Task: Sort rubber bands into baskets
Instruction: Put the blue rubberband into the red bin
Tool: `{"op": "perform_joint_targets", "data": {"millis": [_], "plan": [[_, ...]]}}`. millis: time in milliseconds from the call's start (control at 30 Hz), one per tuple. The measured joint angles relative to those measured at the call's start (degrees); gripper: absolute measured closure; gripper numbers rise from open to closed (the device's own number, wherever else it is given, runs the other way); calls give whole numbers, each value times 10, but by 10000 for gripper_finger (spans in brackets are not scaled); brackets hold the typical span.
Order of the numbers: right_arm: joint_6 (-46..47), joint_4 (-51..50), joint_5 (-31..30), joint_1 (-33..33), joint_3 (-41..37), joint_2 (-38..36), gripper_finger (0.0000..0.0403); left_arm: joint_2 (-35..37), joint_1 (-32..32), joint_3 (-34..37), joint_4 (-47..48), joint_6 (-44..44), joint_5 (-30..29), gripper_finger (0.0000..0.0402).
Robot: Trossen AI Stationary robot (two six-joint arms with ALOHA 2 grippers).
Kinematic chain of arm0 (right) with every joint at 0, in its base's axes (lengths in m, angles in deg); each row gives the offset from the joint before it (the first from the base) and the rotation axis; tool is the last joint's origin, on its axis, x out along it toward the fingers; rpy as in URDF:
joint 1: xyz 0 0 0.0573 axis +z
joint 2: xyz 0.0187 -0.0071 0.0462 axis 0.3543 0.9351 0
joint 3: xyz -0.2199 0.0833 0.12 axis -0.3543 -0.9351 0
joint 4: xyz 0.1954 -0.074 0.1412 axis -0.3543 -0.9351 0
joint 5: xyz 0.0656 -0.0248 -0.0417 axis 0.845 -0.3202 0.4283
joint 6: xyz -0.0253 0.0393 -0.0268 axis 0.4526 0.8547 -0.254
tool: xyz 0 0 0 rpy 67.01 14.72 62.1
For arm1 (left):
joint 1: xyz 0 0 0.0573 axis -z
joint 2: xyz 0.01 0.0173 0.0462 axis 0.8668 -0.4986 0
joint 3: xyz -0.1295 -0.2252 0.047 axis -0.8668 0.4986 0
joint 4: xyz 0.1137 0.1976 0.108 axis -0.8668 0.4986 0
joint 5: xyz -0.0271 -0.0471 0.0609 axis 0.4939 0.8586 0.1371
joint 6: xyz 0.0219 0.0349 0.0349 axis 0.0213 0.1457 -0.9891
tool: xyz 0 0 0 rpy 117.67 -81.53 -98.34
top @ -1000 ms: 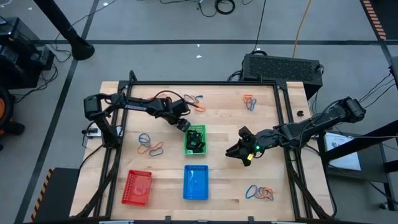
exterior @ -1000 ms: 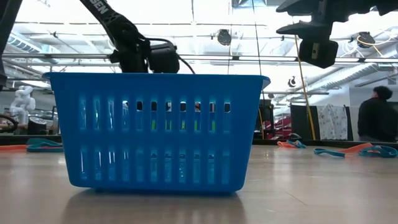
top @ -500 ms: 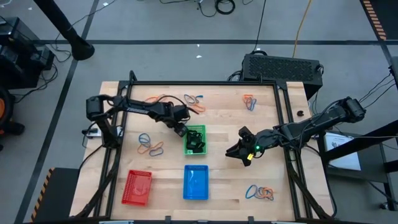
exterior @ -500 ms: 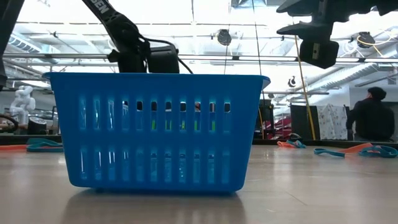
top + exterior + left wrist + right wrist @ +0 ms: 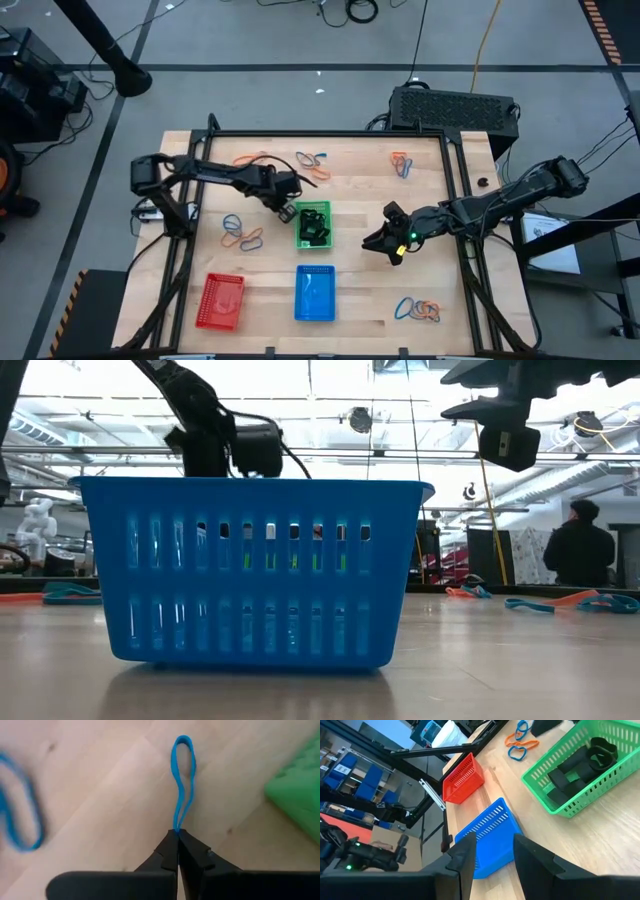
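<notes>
My left gripper (image 5: 285, 212) points down just left of the green basket (image 5: 313, 224), shut on a blue rubber band (image 5: 181, 780). Black bands lie inside the green basket. The blue basket (image 5: 315, 293) and the red basket (image 5: 220, 300) stand near the front edge. Loose orange and blue bands lie in clusters on the table (image 5: 242, 236) (image 5: 311, 163) (image 5: 401, 163) (image 5: 418, 310). My right gripper (image 5: 385, 246) hangs open right of the green basket with nothing between its fingers (image 5: 492, 862). In the low view the blue basket (image 5: 250, 570) hides my left gripper's fingers. My left gripper pinches one end of the blue band's loop (image 5: 177, 827) between its two fingertips, coming from above and pointing down. The band is drawn into a long narrow loop that reaches away from the fingertips over the wood. Whether its far end (image 5: 183, 740) touches the table, I cannot tell.
Another blue band (image 5: 20, 815) lies on the wood close to my left gripper. A black frame rail (image 5: 330, 134) runs along the table's far side and down both flanks. A person (image 5: 578, 550) stands in the room beyond the table.
My left gripper has moved a little toward the table's left and near edges, from the green basket's far left corner to the bare wood beside it. My right arm has kept still.
</notes>
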Motion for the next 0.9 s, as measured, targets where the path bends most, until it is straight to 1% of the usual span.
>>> {"op": "perform_joint_targets", "data": {"millis": [67, 133, 333, 467, 533, 633, 767, 900], "plan": [[0, 1, 0, 0, 0, 0, 280, 26, 1, 0, 28, 0, 0, 398], [-4, 1, 0, 0, 0, 0, 280, 52, 4, 0, 49, -1, 21, 398], [-9, 2, -2, -3, 0, 0, 280, 141, 37, -1, 123, -5, 176, 400], [-22, 1, -3, -11, 0, 0, 280, 189, 82, -1, 189, 34, 239, 400], [-28, 0, -1, -14, 0, 0, 280, 207, 113, -1, 219, 65, 256, 400], [-20, -2, 11, -15, 0, 0, 280, 233, 176, -1, 242, 131, 258, 401], [-28, -2, 58, -9, 0, 0, 280, 248, 271, -1, 240, 222, 261, 401], [-72, -3, 94, 4, 0, 0, 280, 248, 372, -1, 237, 322, 268, 401]]}}
